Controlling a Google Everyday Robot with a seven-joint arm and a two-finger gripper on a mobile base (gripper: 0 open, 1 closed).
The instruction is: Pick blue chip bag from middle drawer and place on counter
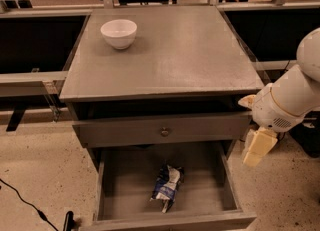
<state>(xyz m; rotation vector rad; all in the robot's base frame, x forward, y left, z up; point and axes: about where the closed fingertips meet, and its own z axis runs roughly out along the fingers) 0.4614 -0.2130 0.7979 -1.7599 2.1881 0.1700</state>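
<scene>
- Pretty much nothing is done yet: the blue chip bag (166, 187) is lying on the floor of the pulled-out middle drawer (125, 190), down at 6 o'clock.
- The gripper (259, 149) hangs outside the drawer at about 4 o'clock, near its 3 o'clock wall and well apart from the bag. It's spread wide open.
- Left to do, I'd say: reach in, grab, lift, then set it on the table (190, 55), where a white bowl (119, 33) sits at 11 o'clock.

The white arm (300, 87) shows at the right edge of the frame, sloping down and left to a rounded wrist (272, 112) at mid-right. Under it hangs the cream gripper (259, 147), apparently pointing downward, in the lower right.
</scene>
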